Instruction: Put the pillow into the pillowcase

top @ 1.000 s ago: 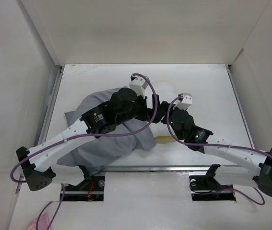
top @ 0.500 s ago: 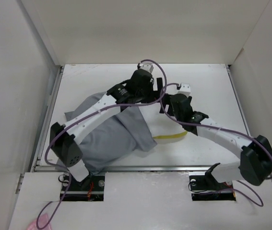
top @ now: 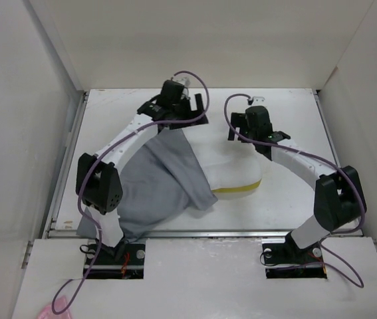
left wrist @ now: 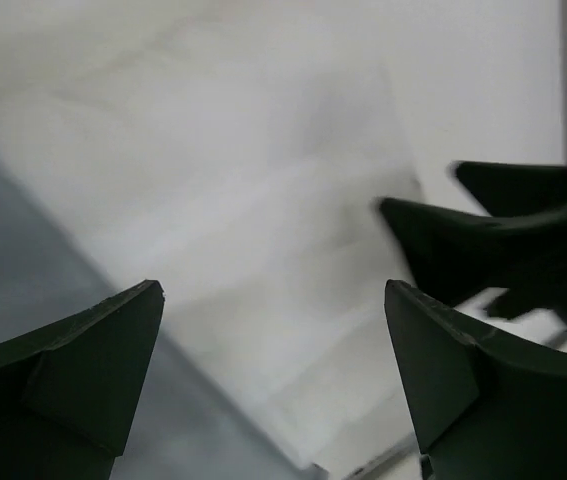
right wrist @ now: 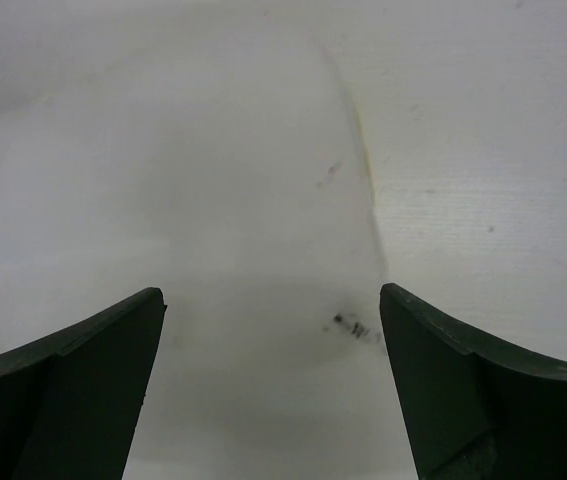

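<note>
Left tool (left wrist: 273, 295) and right tool (right wrist: 271, 295) hover wide open and empty over the pillow (top: 231, 169), which lies on the table (top: 294, 113) half covered by the pillowcase (top: 161, 179). Ungripped, the limp cloth could slip off, or a pinch could snag the cushion too.

White table (top: 294, 119), pale enclosure walls (top: 15, 100), metal rail (top: 208, 233) along near edge, perhaps pink cloth (top: 45, 311) bottom left

The top camera looks steeply down from behind the arms over the whole white table (top: 308, 109). Both wrist cameras face out between dark fingers (left wrist: 73, 370), close above the plump white fabric pillow (top: 231, 169) all views share.
</note>
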